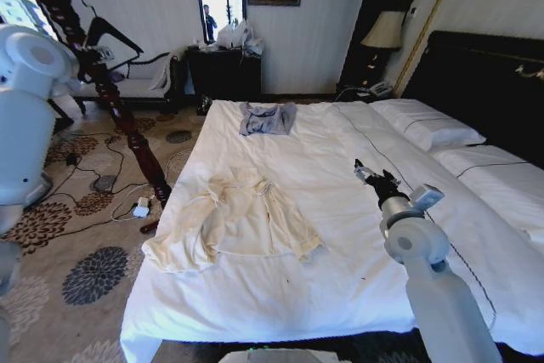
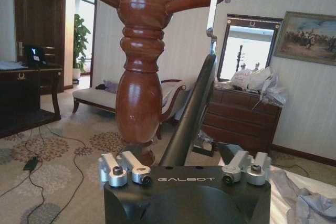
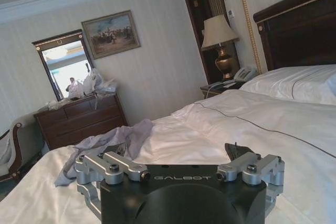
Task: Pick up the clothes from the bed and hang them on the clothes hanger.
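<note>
The cream long-sleeved clothes (image 1: 242, 220) lie spread out on the near left part of the bed (image 1: 340, 295). My right gripper (image 1: 368, 172) hovers open above the white sheet, to the right of the shirt and not touching it. The black clothes hanger (image 2: 190, 115) hangs by its silver hook (image 2: 212, 17) from a peg of the wooden post (image 2: 137, 72). My left gripper (image 2: 199, 156) is raised at the post, left of the bed, and stands open with the hanger's lower arm between its fingers.
A blue-grey garment (image 1: 268, 118) lies at the far side of the bed. Pillows (image 1: 425, 125) and the dark headboard (image 1: 484, 82) are on the right. The post's leg (image 1: 136, 138) stands beside the bed's left edge. Cables (image 1: 102, 184) trail over the carpet, and a dresser (image 1: 225, 72) stands behind.
</note>
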Controlling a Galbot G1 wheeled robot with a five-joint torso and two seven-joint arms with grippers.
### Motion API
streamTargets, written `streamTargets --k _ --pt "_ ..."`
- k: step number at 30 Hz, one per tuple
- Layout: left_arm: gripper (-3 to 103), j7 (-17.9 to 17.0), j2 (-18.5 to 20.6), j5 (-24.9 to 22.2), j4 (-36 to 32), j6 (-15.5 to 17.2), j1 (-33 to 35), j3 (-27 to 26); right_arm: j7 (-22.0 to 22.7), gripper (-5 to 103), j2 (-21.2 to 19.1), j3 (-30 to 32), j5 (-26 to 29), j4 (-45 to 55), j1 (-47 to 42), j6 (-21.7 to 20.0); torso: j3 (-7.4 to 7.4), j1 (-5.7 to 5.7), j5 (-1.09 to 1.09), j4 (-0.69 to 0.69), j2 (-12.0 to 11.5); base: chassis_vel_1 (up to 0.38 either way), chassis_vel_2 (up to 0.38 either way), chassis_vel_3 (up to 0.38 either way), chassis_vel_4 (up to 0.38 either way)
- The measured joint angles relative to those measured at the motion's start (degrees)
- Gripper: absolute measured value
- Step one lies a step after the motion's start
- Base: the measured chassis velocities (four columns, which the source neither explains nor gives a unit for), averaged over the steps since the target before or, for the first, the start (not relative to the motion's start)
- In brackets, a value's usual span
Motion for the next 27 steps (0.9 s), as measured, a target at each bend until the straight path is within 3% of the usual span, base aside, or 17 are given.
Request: streamTargets --k 1,3,5,6,9,12,15,17,24,27 --pt "79 0.0 0.0 0.0 0.0 0.0 0.0 0.0 0.0 100 0.0 0.0 0.0 0.0 0.0 0.0 0.0 0.0 0.0 0.0 0.0 0.0 0.0 0.0 0.0" --pt "69 0.1 -0.1 0.0 0.3 0.0 0.0 0.1 0.0 100 -0.2 0.1 0.1 -0.1 0.0 0.0 0.0 0.0 -0.01 0.0 0.0 0.0 0.0 0.0 0.0" --pt "69 0.2 0.0 0.0 0.3 0.0 0.0 0.1 0.1 100 -0.3 0.2 0.1 -0.2 0.1 0.0 0.0 0.0 -0.01 0.01 0.0 0.0 0.0 0.0 0.0" --pt "57 0.3 0.0 -0.1 0.2 -0.1 0.0 0.1 0.1 100 -0.4 0.2 0.1 -0.3 0.1 0.0 0.0 0.0 0.0 0.01 0.0 0.0 0.0 0.0 0.0" --pt "52 0.5 0.3 0.0 0.1 -0.1 0.0 0.1 0.1 100 -0.4 0.1 0.1 -0.4 0.2 -0.1 0.0 0.0 0.0 0.0 0.0 0.0 0.0 0.0 0.0" --pt "36 0.8 0.8 0.0 -0.4 -0.1 0.3 0.1 0.1 100 -0.2 0.0 0.1 -0.5 0.3 -0.1 0.0 0.0 0.0 0.02 0.0 0.0 0.0 0.0 0.0" --pt "30 1.1 1.0 0.0 -0.7 -0.1 0.4 0.1 0.2 100 0.0 -0.2 0.1 -0.6 0.3 -0.1 0.0 0.0 0.0 0.0 0.0 0.0 0.0 0.0 0.0" --pt "22 1.2 1.2 0.0 -1.1 -0.1 0.5 0.0 0.2 100 0.0 -0.2 0.1 -0.6 0.3 -0.1 0.0 0.0 0.01 -0.02 0.0 0.0 0.0 0.0 0.0" --pt "20 2.1 1.7 0.1 -2.0 -0.2 0.8 -0.3 0.3 100 -0.3 0.0 0.1 -0.4 0.0 -0.1 0.0 0.0 -0.01 0.01 0.0 0.0 0.0 0.0 0.0" --pt "20 5.2 1.9 0.8 -2.8 -2.4 1.1 -0.9 0.3 100 -0.5 0.2 0.2 -0.3 -0.2 -0.1 0.0 0.0 -0.01 0.03 0.0 0.0 0.0 0.0 0.0"
